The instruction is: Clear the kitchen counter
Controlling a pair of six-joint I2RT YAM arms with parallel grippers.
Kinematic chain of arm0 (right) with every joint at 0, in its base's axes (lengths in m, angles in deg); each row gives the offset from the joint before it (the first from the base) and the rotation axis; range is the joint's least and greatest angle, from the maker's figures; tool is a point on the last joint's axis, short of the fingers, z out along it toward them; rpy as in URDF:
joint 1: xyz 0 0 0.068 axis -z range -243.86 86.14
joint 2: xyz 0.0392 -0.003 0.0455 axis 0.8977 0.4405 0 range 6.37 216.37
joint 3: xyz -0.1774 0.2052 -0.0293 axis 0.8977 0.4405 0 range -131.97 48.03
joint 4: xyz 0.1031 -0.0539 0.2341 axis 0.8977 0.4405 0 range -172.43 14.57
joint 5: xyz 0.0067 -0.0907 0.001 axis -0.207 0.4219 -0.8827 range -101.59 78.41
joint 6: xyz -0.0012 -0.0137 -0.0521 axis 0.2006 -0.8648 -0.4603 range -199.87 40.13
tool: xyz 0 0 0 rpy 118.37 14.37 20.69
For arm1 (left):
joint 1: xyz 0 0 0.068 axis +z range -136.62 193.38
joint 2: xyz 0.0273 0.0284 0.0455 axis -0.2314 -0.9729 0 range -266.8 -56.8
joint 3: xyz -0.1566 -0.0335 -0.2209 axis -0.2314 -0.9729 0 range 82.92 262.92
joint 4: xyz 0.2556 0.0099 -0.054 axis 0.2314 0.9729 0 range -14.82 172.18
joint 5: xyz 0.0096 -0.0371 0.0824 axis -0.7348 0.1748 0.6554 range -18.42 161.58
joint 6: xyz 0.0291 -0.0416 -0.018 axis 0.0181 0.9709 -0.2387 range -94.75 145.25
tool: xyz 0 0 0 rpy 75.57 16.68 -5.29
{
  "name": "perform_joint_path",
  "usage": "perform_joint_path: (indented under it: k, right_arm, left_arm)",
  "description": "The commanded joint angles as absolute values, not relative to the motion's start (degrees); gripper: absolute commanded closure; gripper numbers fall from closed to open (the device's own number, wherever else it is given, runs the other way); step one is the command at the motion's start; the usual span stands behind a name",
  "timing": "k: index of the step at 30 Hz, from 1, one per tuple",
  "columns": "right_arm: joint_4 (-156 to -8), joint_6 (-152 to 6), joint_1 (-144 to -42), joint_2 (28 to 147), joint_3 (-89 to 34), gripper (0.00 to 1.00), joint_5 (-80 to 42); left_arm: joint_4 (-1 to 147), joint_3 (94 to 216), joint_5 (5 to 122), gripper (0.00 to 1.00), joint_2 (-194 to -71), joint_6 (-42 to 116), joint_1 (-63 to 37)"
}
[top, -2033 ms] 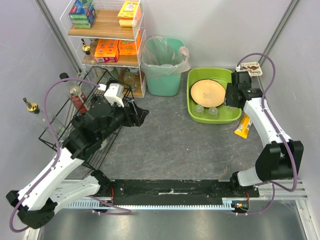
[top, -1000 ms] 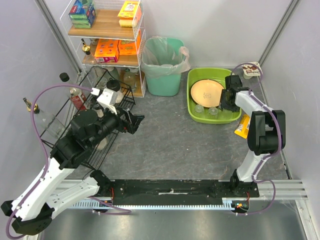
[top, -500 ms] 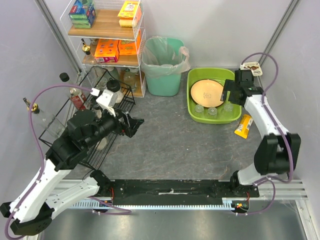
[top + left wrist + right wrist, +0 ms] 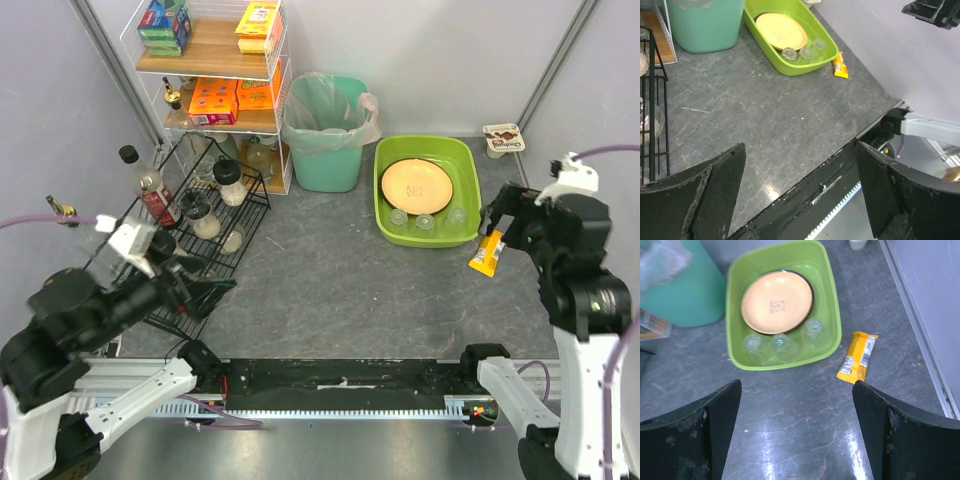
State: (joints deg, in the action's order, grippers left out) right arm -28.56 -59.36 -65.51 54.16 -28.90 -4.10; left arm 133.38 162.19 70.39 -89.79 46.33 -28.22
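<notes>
— What's in your tub point(image 4: 734, 315)?
— One plate point(image 4: 777, 301), three glasses point(image 4: 781, 342). Bin point(image 4: 322, 160): bag-lined, contents hidden.
— And the bench point(image 4: 340, 280)?
— Under both arms; bar point(image 4: 857, 356) beside tub. Your left jaws wide, empty; right jaws likewise.

lime-green plastic tub point(image 4: 822, 272) 1 | round orange plate point(image 4: 776, 302) 1 | clear glasses point(image 4: 781, 343) 3 | yellow snack packet point(image 4: 858, 355) 1 | teal bin point(image 4: 685, 297) 1

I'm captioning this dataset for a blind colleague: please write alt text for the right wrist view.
A lime-green tub holding an orange plate and three clear glasses sits on the dark-grey kitchen counter, with a yellow snack packet lying to its right. The open right gripper frames the bottom; a teal bin shows top left.
</notes>
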Motion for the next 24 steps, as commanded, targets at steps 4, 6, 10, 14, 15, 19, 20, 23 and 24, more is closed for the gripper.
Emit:
perform_joint_path:
  k: [4, 6, 10, 14, 15, 19, 20, 23, 24]
  right_arm:
    - [-15.7, -56.5, -65.4, 49.2, -44.1, 0.02, -16.5]
    - [-14.8, -55.6, -65.4, 48.2, -47.0, 0.02, -19.6]
    - [-10.5, -55.1, -65.4, 47.9, -52.7, 0.02, -21.9]
    - [-8.5, -55.5, -65.4, 47.3, -55.1, 0.02, -24.1]
    - [-8.2, -55.5, -65.4, 47.0, -55.7, 0.02, -24.9]
    - [-7.9, -55.2, -65.4, 46.5, -58.0, 0.02, -28.5]
    - [-7.9, -55.3, -65.4, 46.4, -58.6, 0.02, -29.3]
    - [-7.5, -56.9, -65.4, 45.9, -59.4, 0.02, -31.4]
    - [-7.3, -57.4, -65.4, 45.9, -59.3, 0.02, -32.1]
  left_arm:
    - [147.0, 170.7, 67.7, 0.03, -84.1, 51.1, -28.3]
    - [149.1, 172.0, 67.7, 0.03, -83.7, 51.4, -28.3]
    - [151.8, 173.3, 67.9, 0.02, -82.7, 52.4, -28.3]
    - [153.8, 175.1, 67.5, 0.01, -82.2, 52.8, -28.4]
    - [154.3, 175.6, 67.7, 0.02, -82.4, 52.9, -28.2]
    - [155.8, 177.8, 69.1, 0.01, -82.6, 53.5, -28.3]
    - [155.9, 178.0, 69.1, 0.01, -82.6, 53.6, -28.3]
    - [155.6, 178.9, 69.3, 0.01, -82.8, 54.0, -28.3]
    - [155.1, 179.2, 69.1, 0.01, -82.8, 54.2, -28.3]
